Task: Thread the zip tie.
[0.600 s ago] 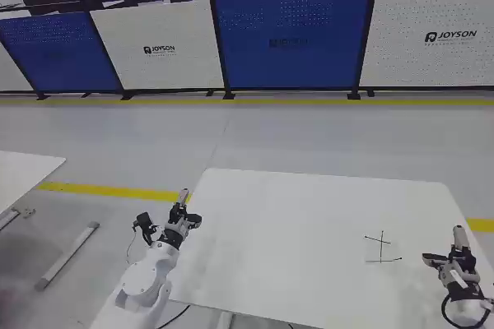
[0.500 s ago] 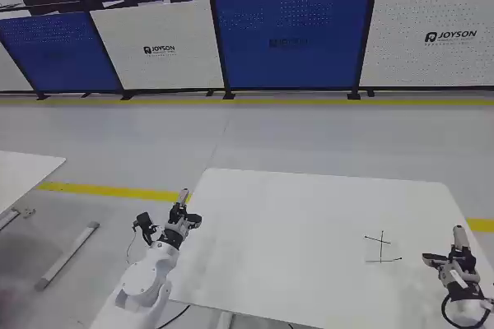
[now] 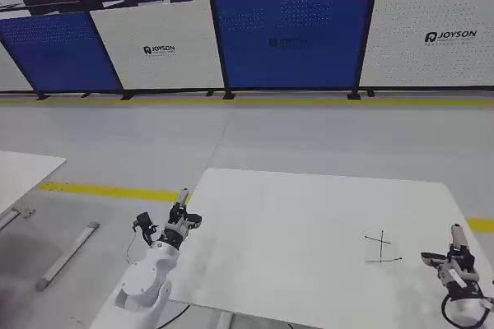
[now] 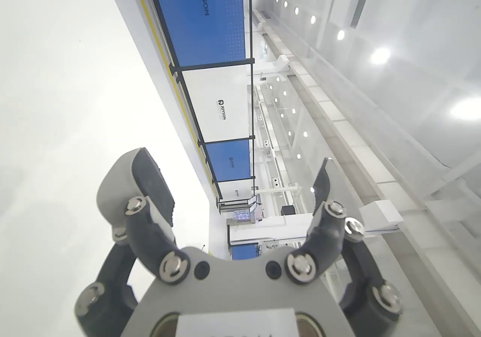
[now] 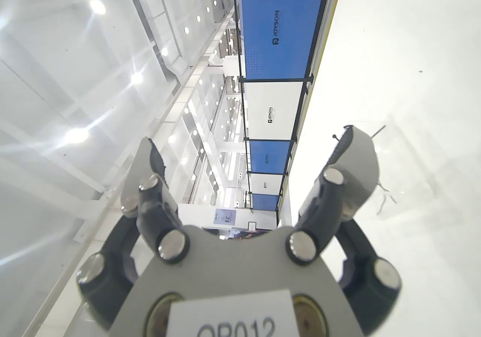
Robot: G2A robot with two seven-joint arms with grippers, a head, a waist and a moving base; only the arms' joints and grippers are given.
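While the left tool [image 4: 233,160] and right tool [image 5: 250,139] gape wide, zip ties [image 3: 383,247] lie near the latter.

Smooth matt white table [image 3: 296,247]; thin black plastic zip ties [image 3: 382,245]; shiny metal screws [image 4: 170,267].

— Where's the left claw [image 3: 181,212]?
— Low at eight o'clock in the top view. Its fingers are spread wide, empty, and point toward twelve.
— And the right claw [image 3: 446,253]?
— At four o'clock, also gaping and empty, aimed toward twelve. The two arms sit well apart.
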